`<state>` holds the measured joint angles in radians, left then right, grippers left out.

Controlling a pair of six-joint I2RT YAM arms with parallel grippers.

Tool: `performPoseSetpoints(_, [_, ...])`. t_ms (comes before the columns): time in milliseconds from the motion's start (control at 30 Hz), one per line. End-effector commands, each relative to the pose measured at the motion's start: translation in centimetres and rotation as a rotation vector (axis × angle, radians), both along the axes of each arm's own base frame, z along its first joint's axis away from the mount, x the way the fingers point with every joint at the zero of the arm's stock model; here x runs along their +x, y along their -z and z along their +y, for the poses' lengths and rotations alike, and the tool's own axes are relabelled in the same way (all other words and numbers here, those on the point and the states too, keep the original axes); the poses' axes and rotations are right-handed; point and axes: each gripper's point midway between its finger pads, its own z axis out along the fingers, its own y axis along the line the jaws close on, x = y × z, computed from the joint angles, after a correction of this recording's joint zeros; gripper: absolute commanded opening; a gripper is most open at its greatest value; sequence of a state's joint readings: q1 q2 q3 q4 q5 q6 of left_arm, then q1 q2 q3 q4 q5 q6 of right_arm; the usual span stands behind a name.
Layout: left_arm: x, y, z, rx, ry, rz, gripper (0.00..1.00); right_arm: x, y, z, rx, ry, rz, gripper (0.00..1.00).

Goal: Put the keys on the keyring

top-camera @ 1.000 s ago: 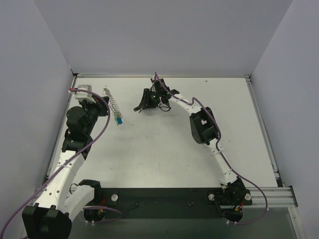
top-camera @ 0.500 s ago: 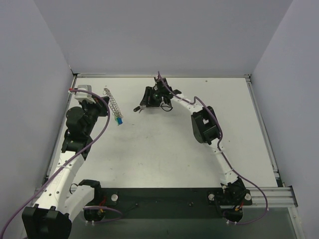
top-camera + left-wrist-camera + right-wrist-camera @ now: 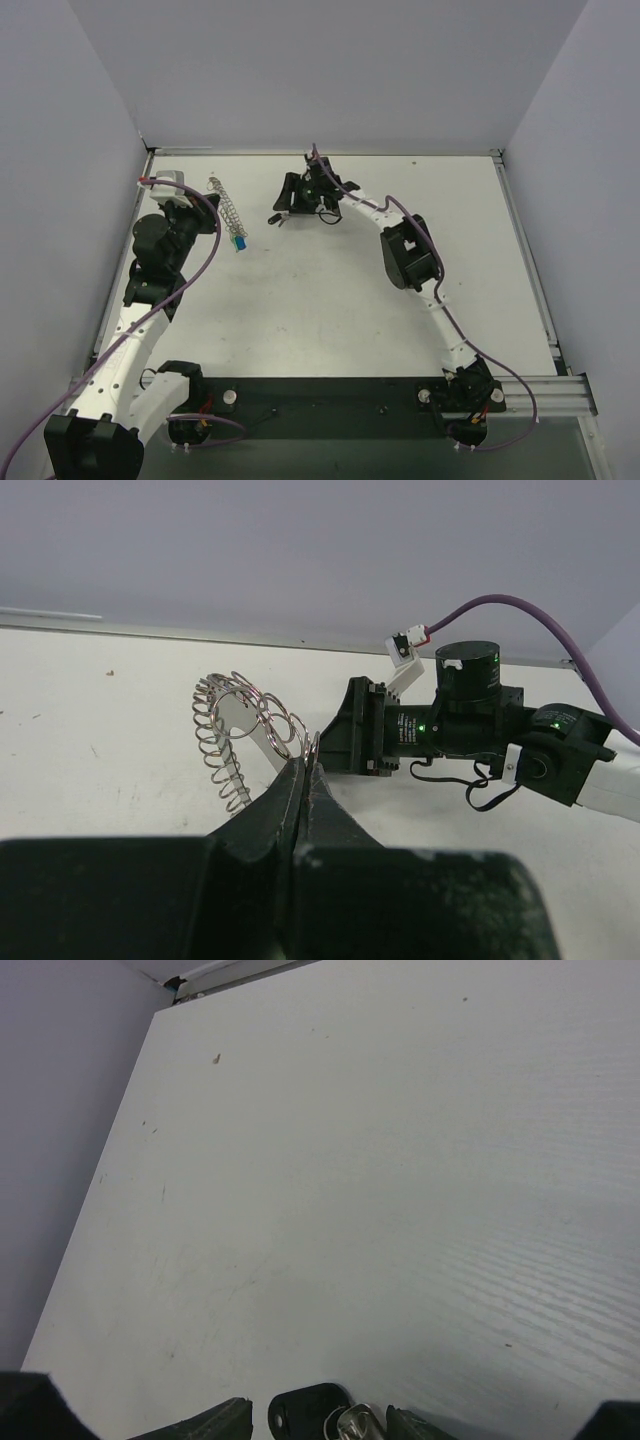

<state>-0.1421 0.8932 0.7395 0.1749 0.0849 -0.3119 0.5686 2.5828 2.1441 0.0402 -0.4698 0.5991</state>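
Your left pincer (image 3: 307, 752) is clenched on the large wavy-rimmed silvery metal keyring (image 3: 244, 720), held above the table (image 3: 330, 290). The blue and green keys (image 3: 238, 243) seemingly hang on it already. Your right pincer (image 3: 282, 203) gapes around the dark-headed silver key (image 3: 308, 1410), which is not yet threaded.

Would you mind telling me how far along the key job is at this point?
Seemingly done: blue and green keys hang off one end of the keyring. In hand: the left pincer is shut on the keyring; the dark-headed key lies between the parted jaws of the right pincer. Left: threading that key; no red one shows.
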Motion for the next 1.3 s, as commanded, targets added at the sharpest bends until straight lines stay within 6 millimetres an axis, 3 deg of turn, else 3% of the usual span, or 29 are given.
performPoseSetpoints(0, [-0.1, -3.8, -0.1, -0.031, 0.01, -0.111, 0.0, 0.2, -1.8, 2.2, 0.023, -0.016, -0.07, 0.53])
performPoseSetpoints(333, [-0.7, -4.2, 0.2, -0.029, 0.003, -0.119, 0.0, -1.0, 0.6, 2.7, 0.037, -0.01, 0.059, 0.54])
performPoseSetpoints(433, [-0.7, -4.1, 0.1, -0.027, 0.006, -0.116, 0.0, -2.1, 1.7, 2.0, 0.023, -0.001, 0.143, 0.53])
performPoseSetpoints(500, [-0.9, -4.3, 0.1, -0.029, 0.007, -0.122, 0.0, -2.6, 2.7, 1.0, 0.018, 0.018, 0.202, 0.53])
performPoseSetpoints(567, [-1.0, -4.3, 0.1, -0.032, 0.009, -0.123, 0.0, -3.2, 2.3, 0.3, 0.02, 0.027, 0.232, 0.51])
performPoseSetpoints(600, [-1.1, -4.3, 0.1, -0.032, 0.009, -0.124, 0.0, -4.1, 3.6, -0.6, -0.001, 0.038, 0.275, 0.51])
performPoseSetpoints(633, [-1.1, -4.4, 0.1, -0.038, 0.011, -0.124, 0.0, -4.4, 2.6, -0.9, 0.002, 0.038, 0.27, 0.51])
performPoseSetpoints(700, [-1.2, -4.3, -0.1, -0.043, 0.021, -0.126, 0.0, -5.3, 2.8, -1.9, -0.022, 0.036, 0.283, 0.51])
performPoseSetpoints(833, [-1.5, -4.4, -0.5, -0.052, 0.042, -0.127, 0.0, -8.6, 3.5, -4.6, -0.097, 0.046, 0.318, 0.5])
performPoseSetpoints(933, [-1.8, -4.3, -0.6, -0.051, 0.051, -0.125, 0.0, -10.1, 2.5, -5.5, -0.116, 0.033, 0.306, 0.5])
performPoseSetpoints(967, [-1.9, -4.3, -0.7, -0.051, 0.054, -0.13, 0.0, -11.4, 3.5, -6.3, -0.142, 0.027, 0.33, 0.5])
performPoseSetpoints(1033, [-2.1, -4.1, -1.0, -0.057, 0.071, -0.125, 0.0, -12.4, 2.8, -6.9, -0.159, 0.017, 0.312, 0.5])
performPoseSetpoints(1067, [-2.2, -4.1, -1.2, -0.059, 0.079, -0.125, 0.0, -13.6, 3.7, -7.9, -0.184, 0.017, 0.337, 0.5])
performPoseSetpoints(1133, [-2.3, -4.0, -1.6, -0.057, 0.104, -0.123, 0.0, -14.2, 2.6, -8.8, -0.197, 0.025, 0.31, 0.5])
performPoseSetpoints(1200, [-2.5, -3.8, -2.1, -0.05, 0.123, -0.109, 0.0, -15.8, 3.4, -10.3, -0.241, 0.023, 0.315, 0.5])
performPoseSetpoints(1267, [-2.7, -3.7, -2.8, -0.033, 0.141, -0.104, 0.0, -16.1, 1.9, -11.3, -0.253, 0.037, 0.275, 0.5])
